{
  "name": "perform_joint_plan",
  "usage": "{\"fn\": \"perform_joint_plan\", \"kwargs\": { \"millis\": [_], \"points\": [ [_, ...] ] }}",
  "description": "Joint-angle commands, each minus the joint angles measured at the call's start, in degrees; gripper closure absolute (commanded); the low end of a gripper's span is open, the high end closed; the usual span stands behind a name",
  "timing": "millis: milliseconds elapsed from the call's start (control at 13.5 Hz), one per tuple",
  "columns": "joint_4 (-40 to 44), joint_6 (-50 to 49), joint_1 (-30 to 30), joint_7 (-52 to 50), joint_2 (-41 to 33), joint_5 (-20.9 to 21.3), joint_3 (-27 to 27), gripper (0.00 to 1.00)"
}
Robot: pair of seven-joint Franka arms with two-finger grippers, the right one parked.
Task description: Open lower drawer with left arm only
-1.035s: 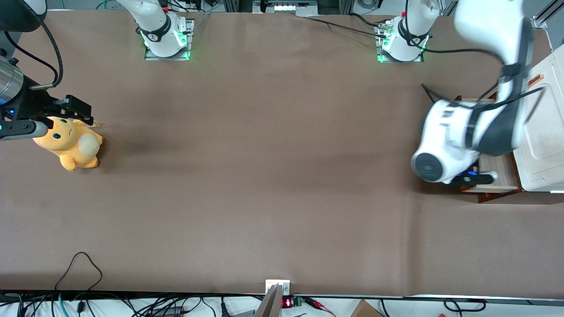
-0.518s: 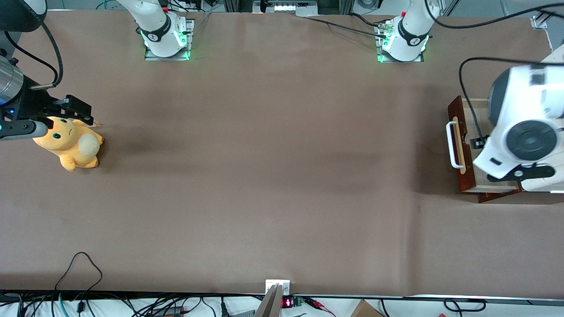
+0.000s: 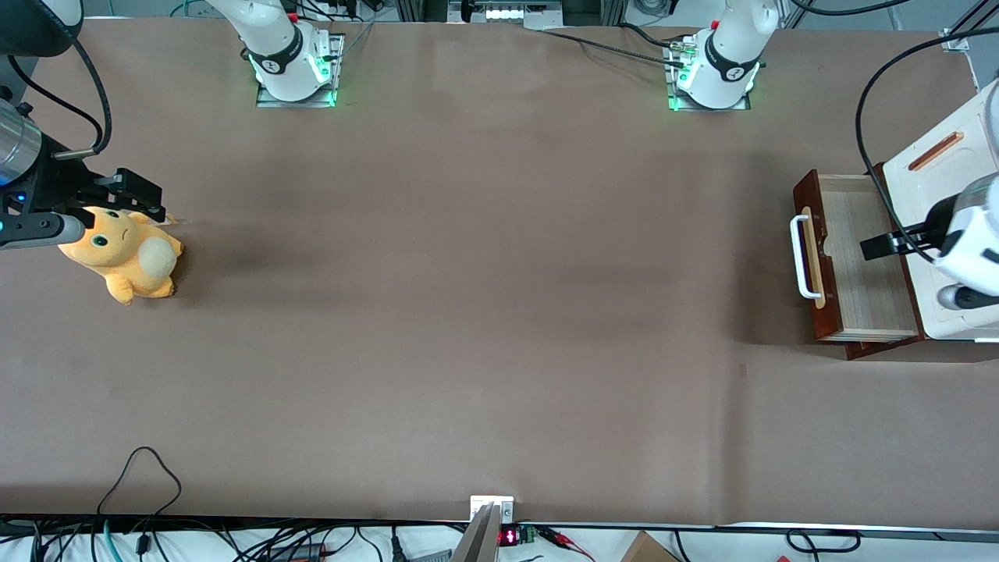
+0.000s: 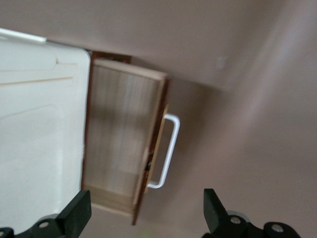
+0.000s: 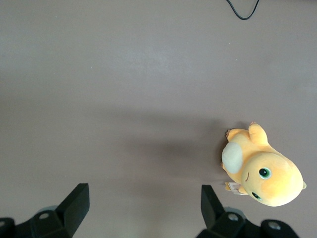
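Both gripper (image 4: 143,218) fingers apart, empty.

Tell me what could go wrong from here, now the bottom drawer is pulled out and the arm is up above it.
1. The lower drawer stands pulled far out of the white cabinet; a low move by the left arm might knock it or push it back in.
2. The open pincer hangs above the drawer, holding nothing; dropping straight down, it could hit the drawer's rim.
3. The black cable drapes over the drawer and could snag.
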Motion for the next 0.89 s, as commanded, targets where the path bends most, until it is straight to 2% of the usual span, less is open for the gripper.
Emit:
{"fn": "perform_joint_plan", "kwargs": {
  "millis": [0,148,296,370,813],
  "points": [
    [1.4,3.8,1.8,1.7,-0.2,-4.6,-0.5,0.00],
    [1.0,4.3,1.6,2.8,-0.5,-3.9,-1.0,0.00],
    [0.4,4.3,1.5,13.0,-0.7,-3.9,-1.0,0.00],
    [0.4,4.4,1.5,14.2,-0.8,-3.9,-1.0,0.00],
    [0.3,6.7,1.6,14.7,-1.7,-4.0,-1.0,0.00]
  ]
}}
